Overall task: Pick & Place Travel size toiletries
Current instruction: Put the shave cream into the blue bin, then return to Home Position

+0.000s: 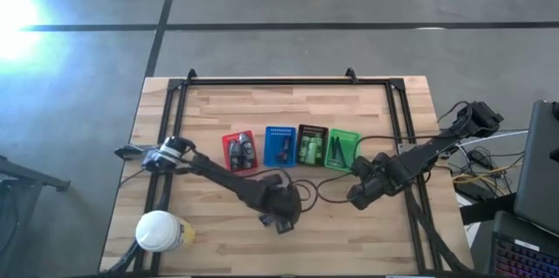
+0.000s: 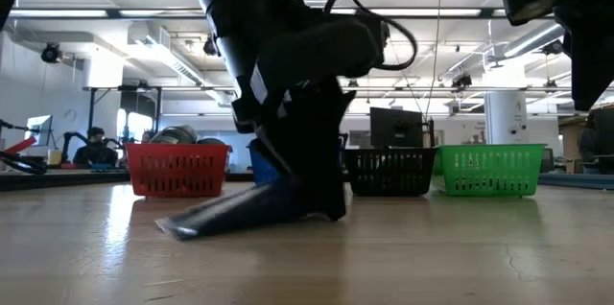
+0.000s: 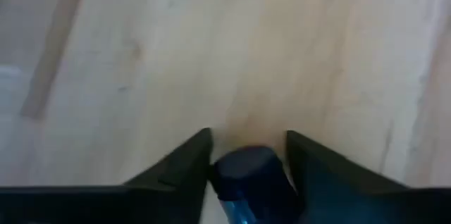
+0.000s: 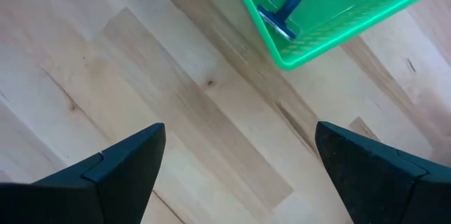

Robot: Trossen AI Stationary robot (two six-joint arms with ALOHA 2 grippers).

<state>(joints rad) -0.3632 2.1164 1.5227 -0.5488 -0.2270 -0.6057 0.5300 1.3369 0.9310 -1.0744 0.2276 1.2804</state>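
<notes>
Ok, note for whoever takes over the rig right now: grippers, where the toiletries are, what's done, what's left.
Left gripper: low over the table's front middle, shut on a blue-capped item.
Right gripper: open, empty, hovering by the green tray.
Toiletries: sorted in the red tray, blue tray, black tray and green tray.
Done: no loose items seen on the table.
Left: probably place the held item in a tray.

Blue bottle [image 3: 246,182] cut off by frame; tray contents [image 1: 289,146] too small.
</notes>
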